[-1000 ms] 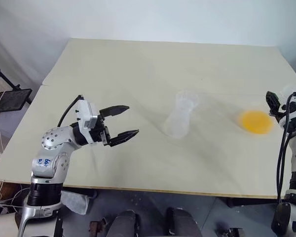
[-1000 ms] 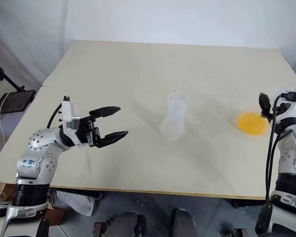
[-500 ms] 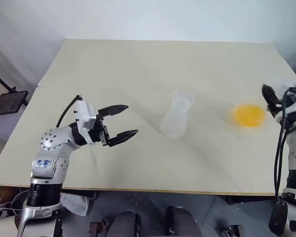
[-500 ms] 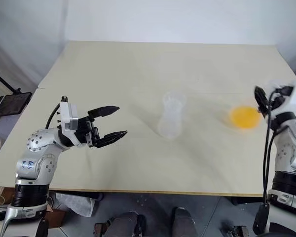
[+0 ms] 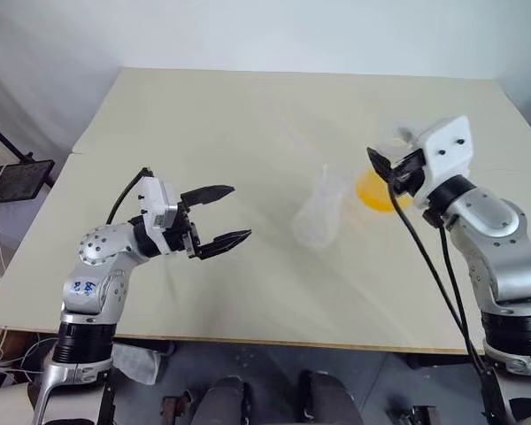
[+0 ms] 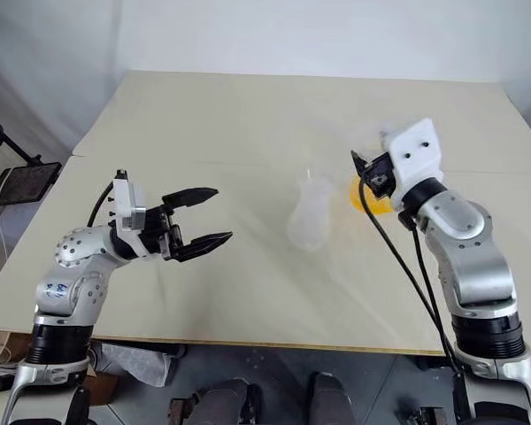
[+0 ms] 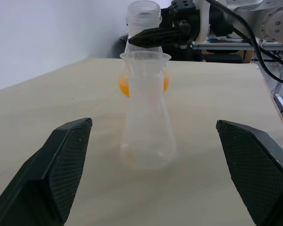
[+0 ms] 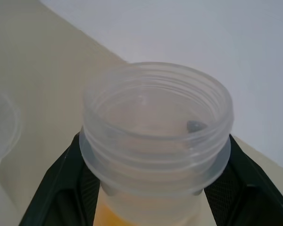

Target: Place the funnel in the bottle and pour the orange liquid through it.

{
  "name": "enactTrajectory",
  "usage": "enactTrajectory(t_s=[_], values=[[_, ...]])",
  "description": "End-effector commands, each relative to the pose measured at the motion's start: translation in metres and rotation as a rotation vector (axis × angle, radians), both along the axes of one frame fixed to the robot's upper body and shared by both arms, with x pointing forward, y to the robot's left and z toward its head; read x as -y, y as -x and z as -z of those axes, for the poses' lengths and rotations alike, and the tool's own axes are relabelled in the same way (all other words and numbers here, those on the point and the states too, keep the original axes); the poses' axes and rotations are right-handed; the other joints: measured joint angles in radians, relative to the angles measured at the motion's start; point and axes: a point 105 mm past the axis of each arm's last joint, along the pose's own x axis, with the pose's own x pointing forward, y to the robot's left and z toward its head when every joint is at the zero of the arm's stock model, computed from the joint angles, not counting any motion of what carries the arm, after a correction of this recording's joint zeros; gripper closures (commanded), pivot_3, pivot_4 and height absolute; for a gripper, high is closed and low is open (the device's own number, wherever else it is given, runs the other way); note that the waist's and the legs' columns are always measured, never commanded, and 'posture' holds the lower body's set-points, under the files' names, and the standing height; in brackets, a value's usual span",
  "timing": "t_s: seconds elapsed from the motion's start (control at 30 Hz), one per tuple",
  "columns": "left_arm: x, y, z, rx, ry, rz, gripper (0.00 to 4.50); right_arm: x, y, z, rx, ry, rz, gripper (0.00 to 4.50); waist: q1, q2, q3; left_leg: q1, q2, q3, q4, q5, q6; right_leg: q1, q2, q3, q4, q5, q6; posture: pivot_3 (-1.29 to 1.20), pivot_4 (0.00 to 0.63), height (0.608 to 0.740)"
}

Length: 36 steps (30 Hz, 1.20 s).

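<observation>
Blue handwritten marking on the left arm's grey shoulder housing (image 5: 87, 286); characters too small to read. No other text, labels or numbers legible anywhere.

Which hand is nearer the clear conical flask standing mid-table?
Right. The right hand, gripping the bottle, is just beside the flask; the left hand hangs open, farther away.

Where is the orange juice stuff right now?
The orange liquid sits in a clear threaded-neck container gripped by the right claw, on the table's right side, just right of the conical flask.
</observation>
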Motion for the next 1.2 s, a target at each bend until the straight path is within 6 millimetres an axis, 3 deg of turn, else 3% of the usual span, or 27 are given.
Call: enactTrajectory(t_s=[0.03, 0.9, 1.2], values=[[0.002, 0.001, -0.008, 0.035, 0.010, 0.012, 0.00, -0.002, 0.010, -0.027, 0.151, 0.090, 0.026, 2.04, -0.003, 0.000, 0.000, 0.000, 0.000, 0.000, 0.000, 0.000, 0.000, 0.000, 0.000, 0.000, 0.000, 0.000, 0.000, 0.00, 0.150, 0.740], [0.011, -0.001, -0.011, 0.039, 0.024, 0.014, 0.00, -0.032, 0.015, -0.025, 0.410, 0.608, 0.026, 2.04, -0.004, 0.000, 0.000, 0.000, 0.001, 0.001, 0.000, 0.000, 0.000, 0.000, 0.001, -0.002, -0.001, 0.000, 0.000, 0.00, 0.150, 0.740], [0.012, -0.001, -0.013, 0.042, 0.029, 0.012, 0.00, -0.036, 0.014, -0.025, 0.457, 0.681, 0.048, 2.04, -0.004, 0.000, 0.000, 0.000, 0.001, 0.001, 0.000, 0.000, 0.000, 0.000, 0.001, -0.003, -0.001, 0.000, 0.000, 0.00, 0.150, 0.740]])
